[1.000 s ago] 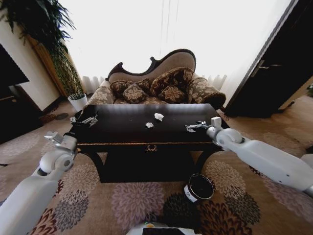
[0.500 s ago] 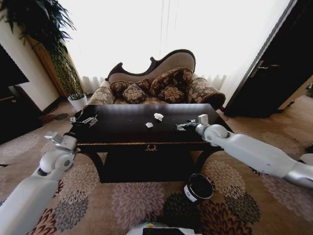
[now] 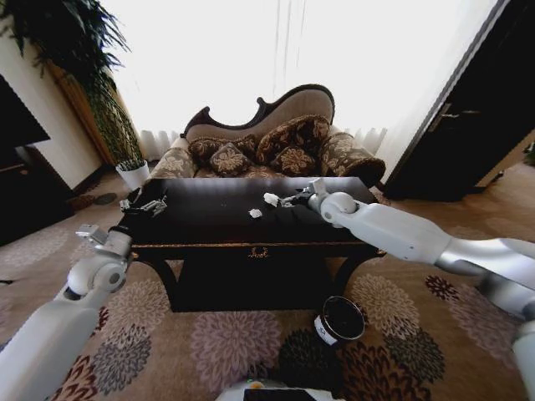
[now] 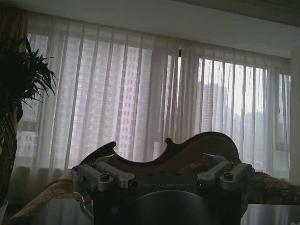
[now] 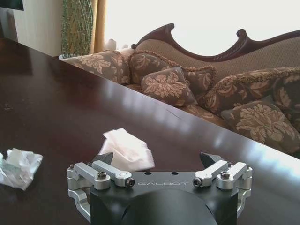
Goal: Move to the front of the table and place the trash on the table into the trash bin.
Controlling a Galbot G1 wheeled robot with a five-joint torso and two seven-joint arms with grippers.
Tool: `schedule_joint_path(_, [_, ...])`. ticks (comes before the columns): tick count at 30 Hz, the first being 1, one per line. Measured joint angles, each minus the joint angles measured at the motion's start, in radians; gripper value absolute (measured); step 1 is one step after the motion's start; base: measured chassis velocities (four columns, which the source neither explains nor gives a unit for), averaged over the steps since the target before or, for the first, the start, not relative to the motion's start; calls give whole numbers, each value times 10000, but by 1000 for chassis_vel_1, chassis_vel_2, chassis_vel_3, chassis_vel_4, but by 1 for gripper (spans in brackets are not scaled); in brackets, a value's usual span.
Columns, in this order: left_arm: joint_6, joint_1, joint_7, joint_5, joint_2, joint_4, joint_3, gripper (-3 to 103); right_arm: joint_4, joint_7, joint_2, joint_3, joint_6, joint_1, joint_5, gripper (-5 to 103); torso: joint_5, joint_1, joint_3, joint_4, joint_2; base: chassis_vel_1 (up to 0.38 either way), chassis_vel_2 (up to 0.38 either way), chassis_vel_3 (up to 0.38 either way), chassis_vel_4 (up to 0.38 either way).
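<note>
Ahead of you a curved-back sofa (image 3: pixel 267 134) with patterned cushions (image 3: pixel 292 150) stands before sheer curtains (image 3: pixel 276 58). A tall plant (image 3: pixel 75 50) rises at your left above a white pot (image 3: pixel 134 173). Floral carpet (image 3: pixel 217 342) covers the floor.

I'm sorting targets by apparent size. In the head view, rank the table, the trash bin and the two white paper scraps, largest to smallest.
1. The table, by far the largest.
2. The trash bin, though it sits nearer the camera.
3. The two paper scraps, one by the right gripper and one nearer the front edge: the first looks somewhat larger.
</note>
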Motion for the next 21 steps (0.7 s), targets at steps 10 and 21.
schedule_joint_path(10, [0, 0, 0, 0, 0, 0, 0, 100, -265, 160, 581, -199, -41, -42, -170, 100, 0, 0, 0, -1, 0, 0, 0, 0, 0])
schedule_joint_path(21, [0, 0, 0, 0, 0, 0, 0, 100, -1035, 42, 1060, -371, 91, -31, -450, 86, 0, -1, 0, 0, 0, 0, 0, 0, 0])
